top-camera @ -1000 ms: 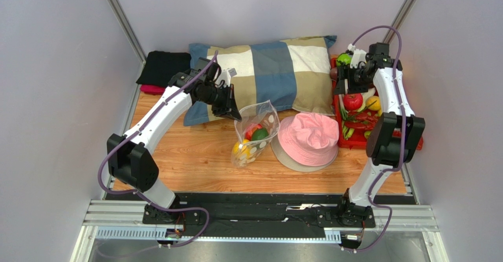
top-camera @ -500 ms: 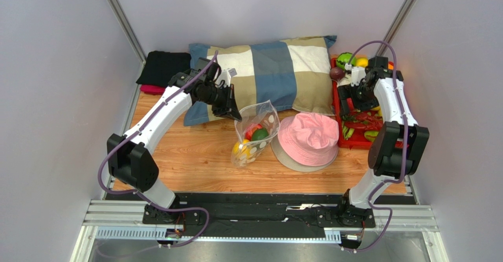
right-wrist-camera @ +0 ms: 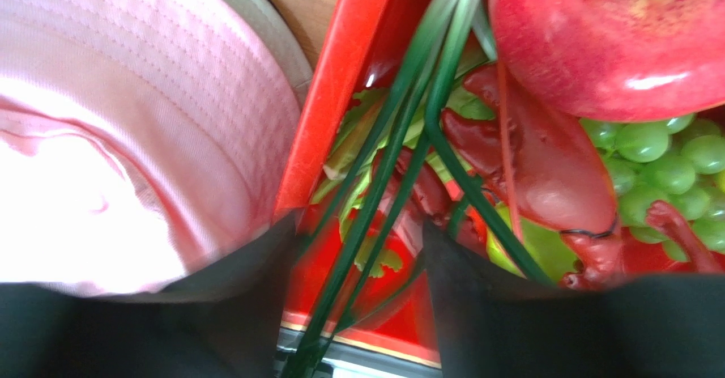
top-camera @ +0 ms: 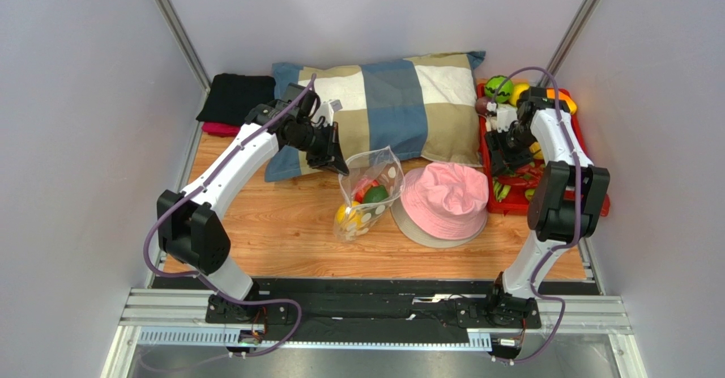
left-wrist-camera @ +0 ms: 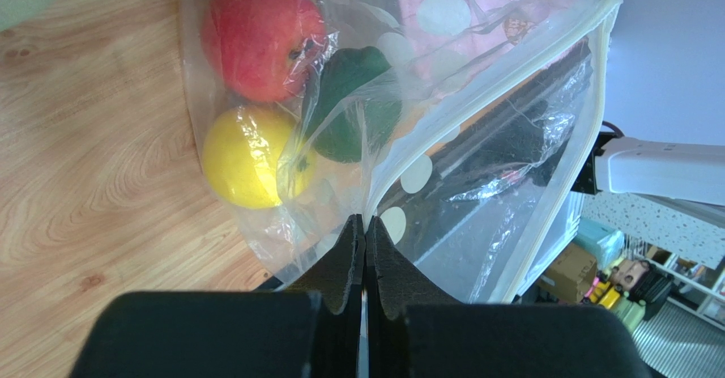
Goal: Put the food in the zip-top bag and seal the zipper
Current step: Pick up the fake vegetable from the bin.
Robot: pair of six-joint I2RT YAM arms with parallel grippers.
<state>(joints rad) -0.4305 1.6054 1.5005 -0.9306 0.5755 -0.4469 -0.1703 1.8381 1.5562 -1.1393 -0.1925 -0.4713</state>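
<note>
The clear dotted zip-top bag stands on the wood table, its mouth held up. My left gripper is shut on the bag's upper edge. Inside lie a red fruit, a yellow fruit and a dark green one. The pale zipper strip runs down the bag's right edge. My right gripper is open low over the red tray; the spring onion's green stalks pass between its fingers. A red apple, green grapes and the red lobster lie beside it.
A pink hat lies between the bag and the tray, touching the tray's edge in the right wrist view. A checked pillow lies behind. Black and pink cloths sit at the back left. More fruits fill the tray's far end.
My right gripper has moved from the tray's far end toward me and down into the tray, over the spring onion. The left gripper and the bag have stayed put.
</note>
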